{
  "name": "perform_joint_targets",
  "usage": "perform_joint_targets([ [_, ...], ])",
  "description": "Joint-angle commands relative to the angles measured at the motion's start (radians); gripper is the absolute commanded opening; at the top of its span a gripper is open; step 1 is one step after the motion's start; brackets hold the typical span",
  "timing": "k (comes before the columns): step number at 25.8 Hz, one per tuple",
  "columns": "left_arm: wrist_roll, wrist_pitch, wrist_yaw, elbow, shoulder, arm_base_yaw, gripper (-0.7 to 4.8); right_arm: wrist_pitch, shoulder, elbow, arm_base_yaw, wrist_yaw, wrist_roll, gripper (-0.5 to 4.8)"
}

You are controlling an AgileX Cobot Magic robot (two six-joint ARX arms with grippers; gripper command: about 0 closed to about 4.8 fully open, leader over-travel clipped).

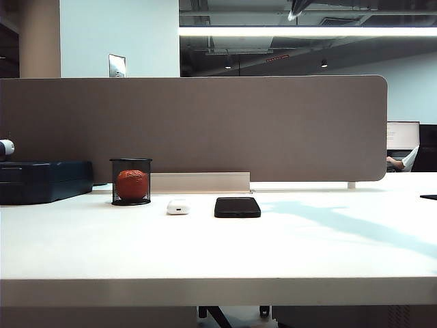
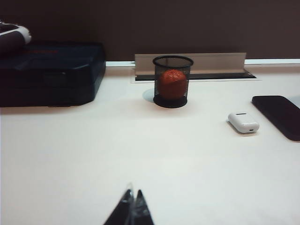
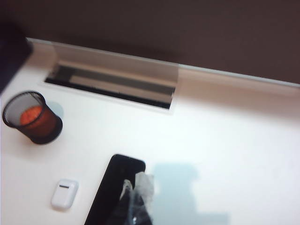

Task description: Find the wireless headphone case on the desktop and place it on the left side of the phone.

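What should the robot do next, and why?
Probably nothing more than pulling the right gripper away. The wireless headphone case already lies on the desktop just left of the phone, with a small gap between them. The right gripper is shut on nothing, above the phone. The left gripper is shut too, far from both.
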Motion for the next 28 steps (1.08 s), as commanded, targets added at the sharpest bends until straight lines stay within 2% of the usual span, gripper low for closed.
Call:
perform_joint_targets([
  [1,0.000,0.006,-0.001,0.001,0.001,0.002,-0.05,0.007,-0.043,0.004,-0.014,-0.018,-0.003,-0.02],
  [9,0.000,0.006,-0.001,0.001,0.001,0.002,-0.05,0.003,-0.119,0.001,-0.013,-0.031,0.006,-0.03],
  [12,0.000,0.006,-0.001,0.001,0.001,0.002,-0.05,0.003,-0.152,-0.051,-0.012,-0.057,0.026,-0.04],
  [22,0.000,0.006,-0.001,0.001,0.001,0.002,-0.05,0.003,-0.336,-0.336,-0.013,-0.053,0.038,-0.05],
  [26,0.000,0.006,-0.001,0.001,0.001,0.002,-0.05,0.003,-0.444,-0.493,-0.013,-0.059,0.069,-0.04],
  [28,0.000,0.006,-0.001,0.001,0.001,0.002,-0.05,0.003,-0.538,-0.634,-0.016,-0.059,0.084,-0.04],
])
